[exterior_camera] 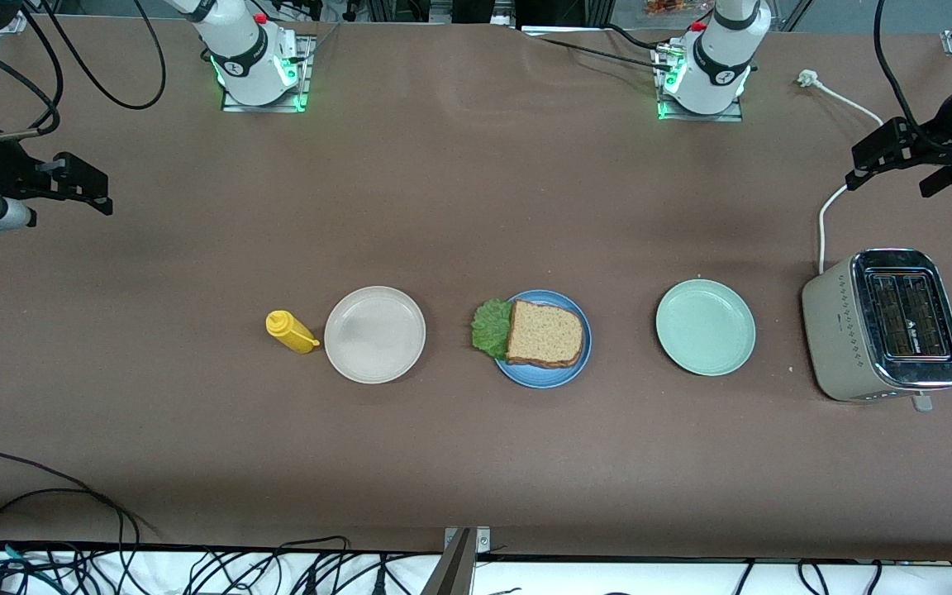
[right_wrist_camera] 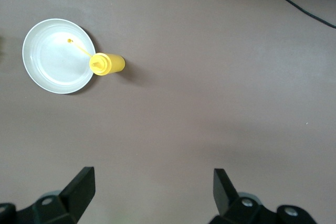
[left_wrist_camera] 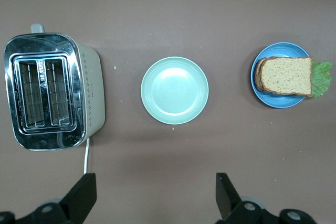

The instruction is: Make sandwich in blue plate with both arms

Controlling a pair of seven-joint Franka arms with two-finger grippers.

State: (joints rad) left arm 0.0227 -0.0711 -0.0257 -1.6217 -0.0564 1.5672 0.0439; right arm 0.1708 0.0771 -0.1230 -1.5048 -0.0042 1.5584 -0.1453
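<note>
The light is bright and even from above. The brown table (exterior_camera: 476,463) shows only soft, small shadows. The shiny toaster (exterior_camera: 889,326) top glints with glare. All three pictures look sharp, with no blur.

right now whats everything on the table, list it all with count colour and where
sandwich: one, brown bread with green lettuce, on the blue plate
blue plate: one, blue, mid table
beige-white plate: one, toward the right arm's end
yellow squeeze bottle: one, beside the beige-white plate
pale green plate: one, toward the left arm's end
toaster: one, beige and chrome, at the left arm's end, slots showing nothing inside
white cord: one, running from the toaster
left gripper: black, open, above the toaster's end of the table, waiting
right gripper: black, open, over bare table, waiting
</note>
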